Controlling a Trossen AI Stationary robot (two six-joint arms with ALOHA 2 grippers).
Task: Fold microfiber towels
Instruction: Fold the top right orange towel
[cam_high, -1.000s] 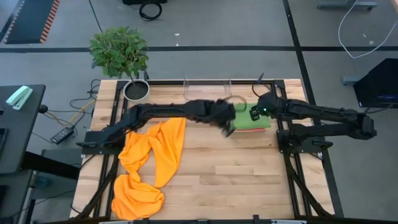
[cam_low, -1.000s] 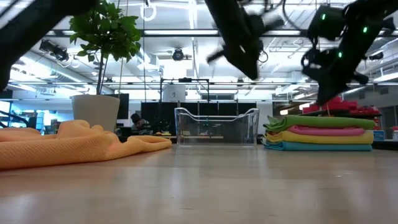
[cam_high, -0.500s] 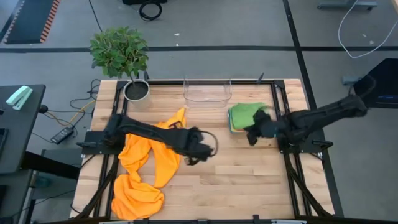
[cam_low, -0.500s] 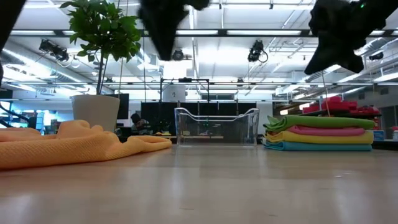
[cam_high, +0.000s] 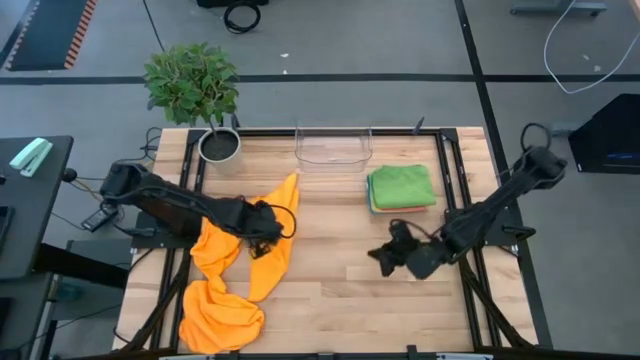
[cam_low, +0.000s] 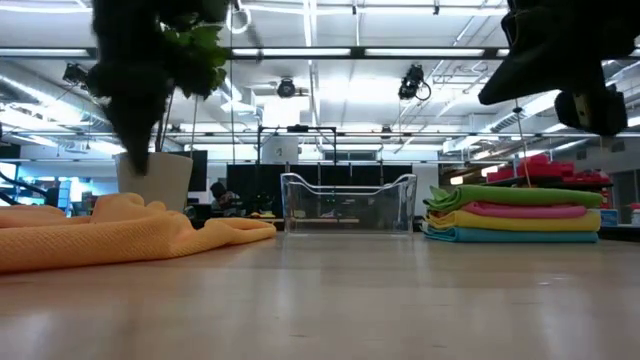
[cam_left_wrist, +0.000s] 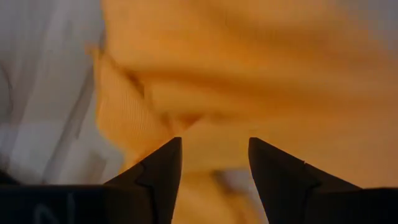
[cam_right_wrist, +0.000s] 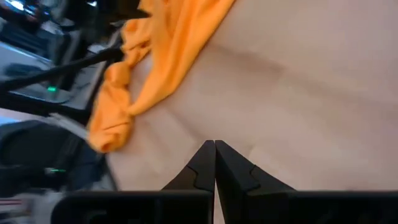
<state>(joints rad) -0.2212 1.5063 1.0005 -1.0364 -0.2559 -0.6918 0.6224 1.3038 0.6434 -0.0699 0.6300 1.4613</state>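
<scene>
Fingers of my left gripper (cam_high: 262, 226) spread, empty, over the orange towel (cam_high: 240, 262), heaped left of the folded stack (cam_high: 402, 188) on the worktop (cam_high: 330, 290); right gripper (cam_high: 385, 258) pinched shut, empty. I'd pinch one corner, not the bunch

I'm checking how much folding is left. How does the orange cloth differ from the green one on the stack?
The orange cloth lies unfolded and crumpled in a long heap on the table's left; the green cloth is folded into a neat flat square on the right. The orange cloth rests straight on the wood, while the green tops a stack of folded cloths. The open left pincer is over the orange cloth; nothing touches the green. Both are plain and bright.
</scene>
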